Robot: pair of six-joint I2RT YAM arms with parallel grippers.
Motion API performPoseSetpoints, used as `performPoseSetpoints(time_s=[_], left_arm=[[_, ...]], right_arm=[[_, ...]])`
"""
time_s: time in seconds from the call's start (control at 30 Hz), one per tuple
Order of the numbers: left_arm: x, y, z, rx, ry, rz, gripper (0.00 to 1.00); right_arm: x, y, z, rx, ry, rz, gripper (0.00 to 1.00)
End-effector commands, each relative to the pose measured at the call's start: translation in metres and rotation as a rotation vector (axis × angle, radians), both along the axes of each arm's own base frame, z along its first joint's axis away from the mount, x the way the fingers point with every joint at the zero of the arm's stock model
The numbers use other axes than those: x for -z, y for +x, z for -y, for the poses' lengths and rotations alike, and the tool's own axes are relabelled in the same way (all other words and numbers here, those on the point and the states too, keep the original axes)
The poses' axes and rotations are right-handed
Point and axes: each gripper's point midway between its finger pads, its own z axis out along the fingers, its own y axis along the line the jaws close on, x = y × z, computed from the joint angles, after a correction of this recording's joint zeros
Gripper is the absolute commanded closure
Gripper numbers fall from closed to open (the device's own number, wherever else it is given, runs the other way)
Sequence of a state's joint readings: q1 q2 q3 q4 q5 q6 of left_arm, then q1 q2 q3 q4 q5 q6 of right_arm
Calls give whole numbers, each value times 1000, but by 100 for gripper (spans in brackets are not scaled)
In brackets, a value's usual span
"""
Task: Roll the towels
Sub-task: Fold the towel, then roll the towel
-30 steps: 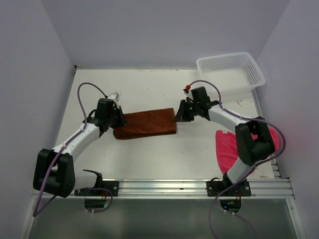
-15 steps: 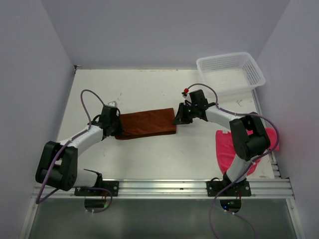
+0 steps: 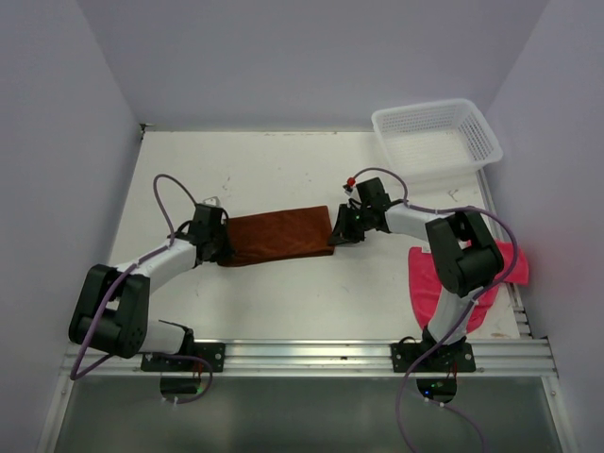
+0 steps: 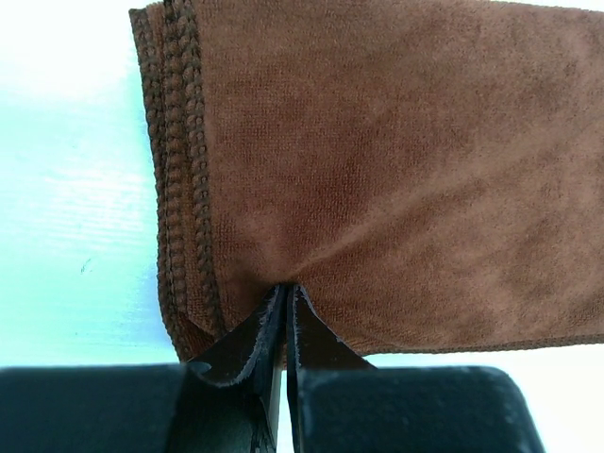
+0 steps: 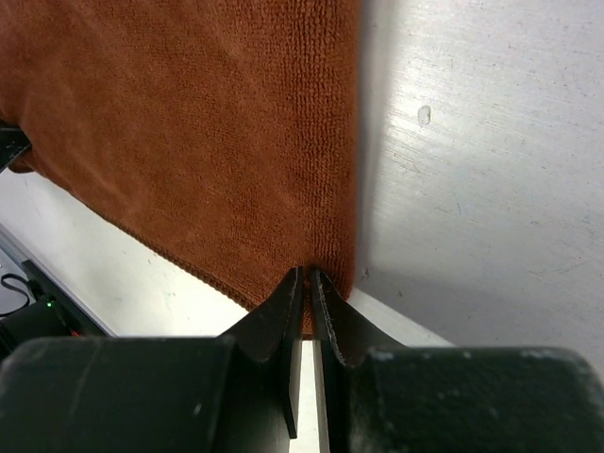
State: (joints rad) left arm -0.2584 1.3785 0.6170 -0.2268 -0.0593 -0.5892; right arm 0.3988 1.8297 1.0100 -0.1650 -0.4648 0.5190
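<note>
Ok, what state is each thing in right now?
Brown towel: flat, folded in layers, not rolled, pinched at both ends.
Pink towel: rumpled at the table's right side, partly hidden by the right arm, not held.
Basket: upright, empty, far right corner.
Left gripper: shut on the brown towel's left end.
Right gripper: shut on its right end.

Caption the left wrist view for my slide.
Left end effector pinches the edge of the brown towel on the table.
</note>
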Motion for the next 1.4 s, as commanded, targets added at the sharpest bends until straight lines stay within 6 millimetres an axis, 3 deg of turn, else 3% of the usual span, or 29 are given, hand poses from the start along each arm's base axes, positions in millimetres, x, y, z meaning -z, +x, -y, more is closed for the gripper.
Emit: performPoseSetpoints(time_s=[0.0, 0.13, 0.17, 0.33, 0.37, 0.53, 0.67, 0.73, 0.8, 0.83, 0.9, 0.93, 0.97, 1.23, 1.37], left_arm=[[0, 1, -5, -30, 28, 4, 92], [-27, 16, 3, -15, -6, 74, 82], [-43, 26, 7, -8, -23, 113, 76], [-95, 52, 14, -4, -43, 233, 67], [-108, 61, 18, 3, -52, 261, 64], [-138, 86, 36, 42, -55, 302, 61], [-140, 104, 58, 69, -36, 309, 60], [-148, 108, 80, 101, -28, 316, 60], [-141, 111, 100, 132, -12, 301, 59], [-149, 116, 110, 143, -19, 319, 59], [-139, 118, 128, 174, -1, 299, 59], [-148, 124, 137, 182, -10, 317, 59], [-138, 126, 143, 191, 1, 298, 59], [-131, 134, 199, 270, -9, 290, 59], [-121, 135, 221, 303, -7, 274, 58]], right_arm=[[-21, 3, -3, -32, 27, 63, 88], [-47, 3, -2, -38, 32, 109, 84], [-53, 5, -1, -33, 34, 124, 83], [-77, 5, 4, -6, 40, 178, 74], [-77, 4, 5, 6, 42, 174, 72], [-70, 3, 11, 60, 31, 166, 64], [-57, 1, 11, 90, 40, 139, 62], [-49, 0, 11, 110, 46, 124, 60], [-42, -2, 11, 121, 55, 113, 58], [-37, -3, 11, 133, 58, 107, 58], [-30, -3, 12, 144, 57, 97, 58], [-28, -3, 11, 152, 62, 93, 58], [-25, -4, 10, 153, 66, 82, 58], [-4, 2, 10, 184, 59, 59, 56], [5, -1, 6, 186, 79, 34, 63]])
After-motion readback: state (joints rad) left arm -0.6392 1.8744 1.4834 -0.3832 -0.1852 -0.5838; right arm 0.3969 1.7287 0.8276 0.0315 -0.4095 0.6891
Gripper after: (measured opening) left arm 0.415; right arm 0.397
